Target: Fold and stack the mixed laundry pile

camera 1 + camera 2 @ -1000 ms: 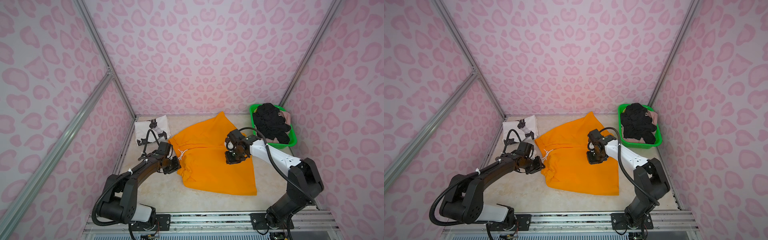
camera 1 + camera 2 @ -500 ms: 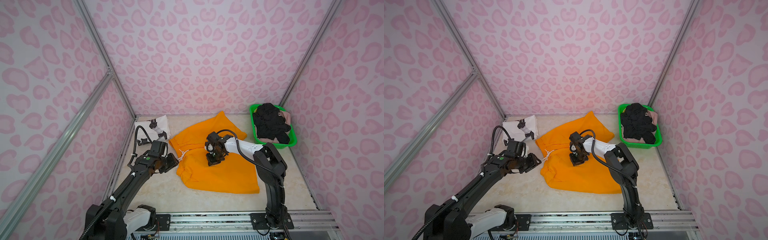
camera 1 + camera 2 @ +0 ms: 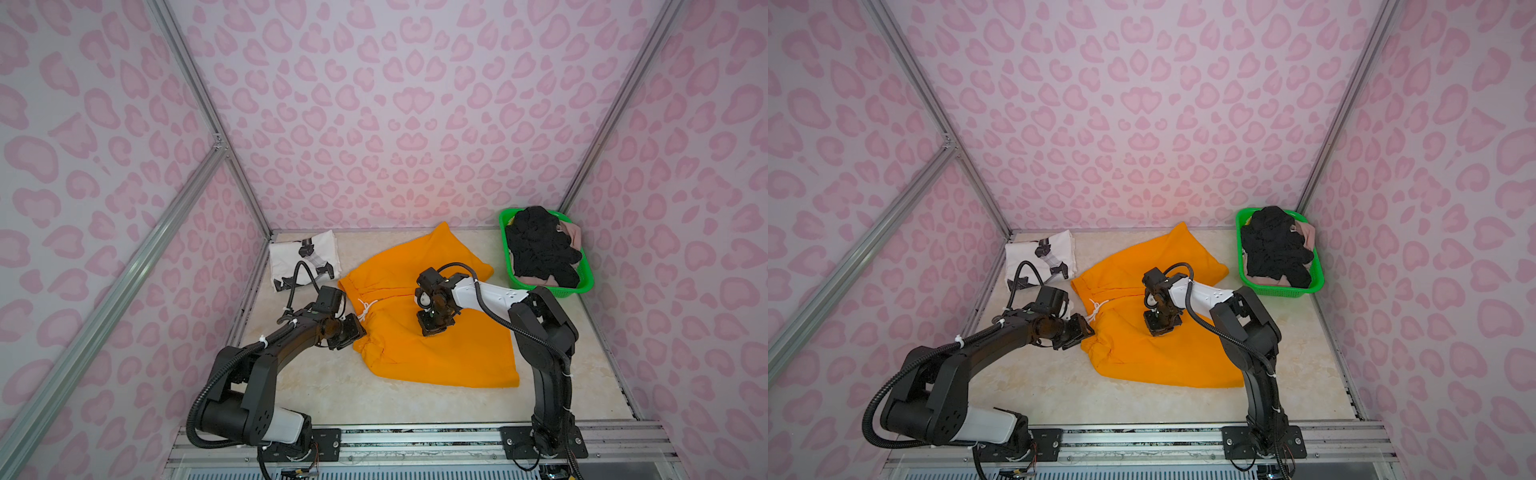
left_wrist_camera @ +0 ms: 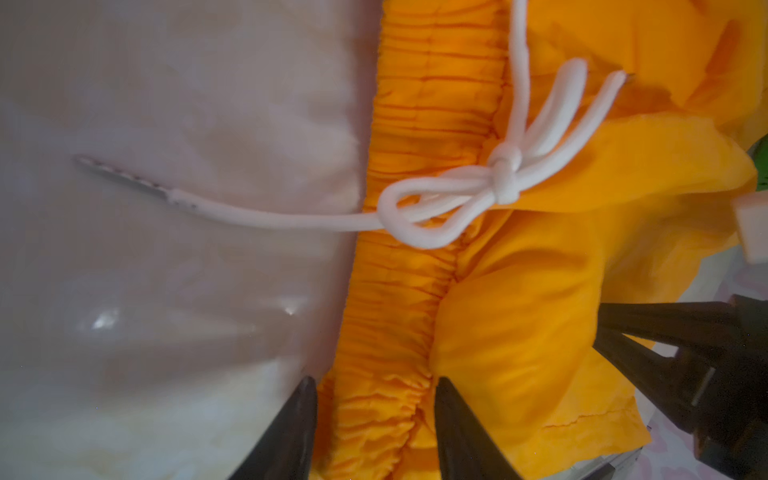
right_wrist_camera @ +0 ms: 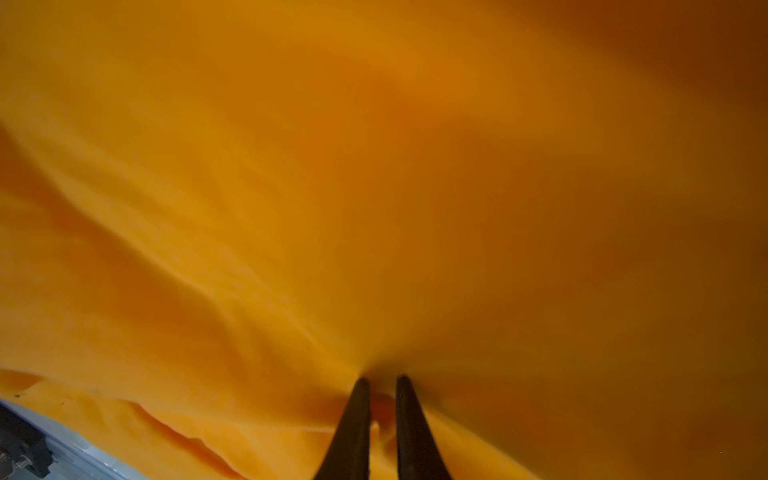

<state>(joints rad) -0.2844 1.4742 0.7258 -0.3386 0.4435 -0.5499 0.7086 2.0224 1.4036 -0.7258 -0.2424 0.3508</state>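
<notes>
Left gripper [image 4: 376, 390]: parted, set astride the gathered waistband [image 4: 415, 270] of the bright orange drawstring shorts [image 3: 440, 357], laid lengthwise ahead.
Right gripper [image 5: 381, 388]: clenched on the shorts' middle.

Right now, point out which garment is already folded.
The white T-shirt with black print, a neat rectangle in the far left corner. The orange shorts lie spread out loose; the black knit piece sits heaped in the green basket.

light: soft, even | top views: sharp, corners dim | wrist views: shorts [image 5: 374, 166] blurred, table [image 4: 124, 291] glare
</notes>
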